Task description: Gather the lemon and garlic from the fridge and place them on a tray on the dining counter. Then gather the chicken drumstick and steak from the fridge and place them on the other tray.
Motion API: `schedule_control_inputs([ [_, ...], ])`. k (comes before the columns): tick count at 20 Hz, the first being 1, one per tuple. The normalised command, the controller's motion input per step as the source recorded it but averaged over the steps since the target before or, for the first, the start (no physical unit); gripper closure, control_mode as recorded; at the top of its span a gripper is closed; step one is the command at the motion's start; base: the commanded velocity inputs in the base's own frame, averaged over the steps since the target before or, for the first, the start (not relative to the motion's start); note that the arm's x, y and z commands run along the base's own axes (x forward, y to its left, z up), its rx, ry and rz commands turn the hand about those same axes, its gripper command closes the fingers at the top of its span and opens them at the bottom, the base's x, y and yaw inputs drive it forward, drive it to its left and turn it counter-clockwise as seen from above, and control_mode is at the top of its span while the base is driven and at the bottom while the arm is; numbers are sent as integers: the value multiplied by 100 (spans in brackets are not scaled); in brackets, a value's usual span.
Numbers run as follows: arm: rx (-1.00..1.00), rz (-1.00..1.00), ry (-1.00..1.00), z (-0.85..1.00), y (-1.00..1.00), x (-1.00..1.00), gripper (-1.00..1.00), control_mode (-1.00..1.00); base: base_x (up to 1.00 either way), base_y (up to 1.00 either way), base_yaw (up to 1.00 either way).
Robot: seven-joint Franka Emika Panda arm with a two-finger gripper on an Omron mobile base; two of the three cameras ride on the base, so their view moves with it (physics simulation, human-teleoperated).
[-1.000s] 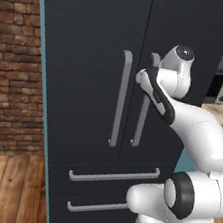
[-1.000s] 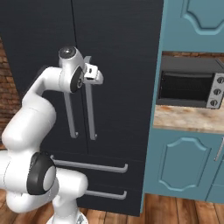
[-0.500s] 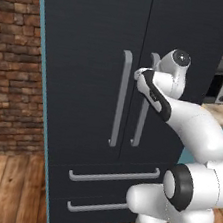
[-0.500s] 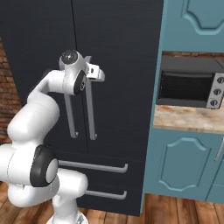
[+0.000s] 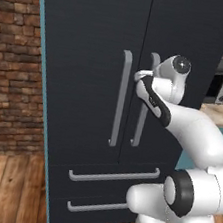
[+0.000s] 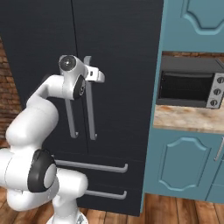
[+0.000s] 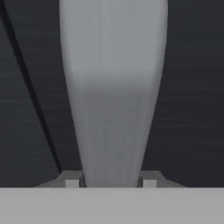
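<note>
My claw (image 7: 111, 183) clenches the right grey vertical bar handle (image 7: 113, 87) of the tall charcoal-black fridge (image 5: 94, 40).

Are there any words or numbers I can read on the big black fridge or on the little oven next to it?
No words, numbers or signs can be read.
The fridge: plain dark doors with grey bar handles, no writing.
The toaster oven: round knobs at its right side, any marks beside them are too small to read.

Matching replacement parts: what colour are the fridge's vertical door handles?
Grey, against the charcoal-black fridge; the door handles show best in the left base view.
</note>
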Motion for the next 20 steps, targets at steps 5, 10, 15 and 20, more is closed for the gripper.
schedule_control_inputs([
  [5, 8, -11, 1, 23, -21, -83, 100, -100, 0, 0, 0],
  [10, 11, -7, 0, 41, -63, -98, 100, -100, 0, 0, 0],
  [15, 5, 0, 0, 47, -80, -77, 100, -100, 0, 0, 0],
  [20, 1, 0, 0, 54, -66, -72, -100, -100, 0, 0, 0],
])
